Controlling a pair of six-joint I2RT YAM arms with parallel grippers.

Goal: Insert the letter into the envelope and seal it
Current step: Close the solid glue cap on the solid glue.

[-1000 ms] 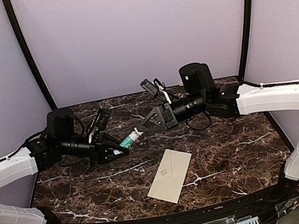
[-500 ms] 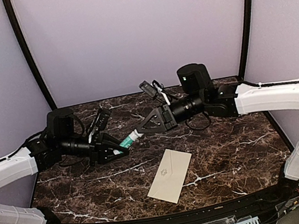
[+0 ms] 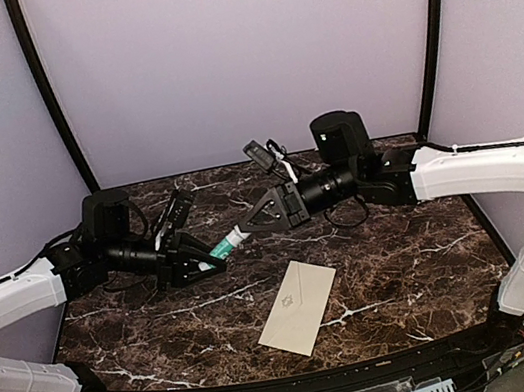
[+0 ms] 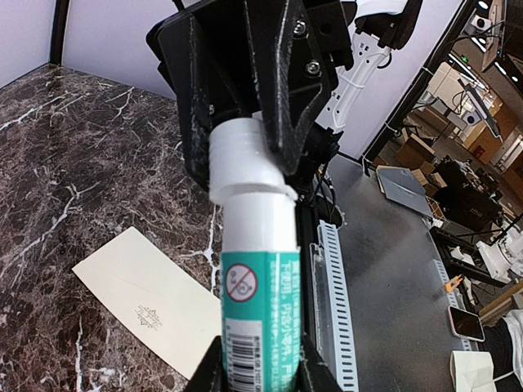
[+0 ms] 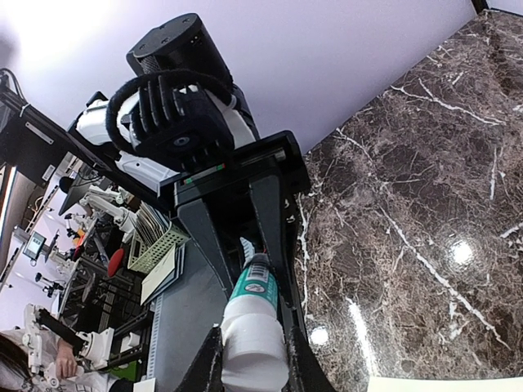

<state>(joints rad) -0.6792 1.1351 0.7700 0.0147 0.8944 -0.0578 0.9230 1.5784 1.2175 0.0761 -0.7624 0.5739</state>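
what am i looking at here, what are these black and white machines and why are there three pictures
These are two robot arms bolted at a table's near edge, each ending in a two-finger gripper. The wide picture comes from a fixed camera above and behind them; the other two come from a camera on each wrist. On the dark marble table a cream envelope lies flat. Above it the arms meet: the left gripper clamps the labelled body of a glue stick, and the right gripper clamps its white end.
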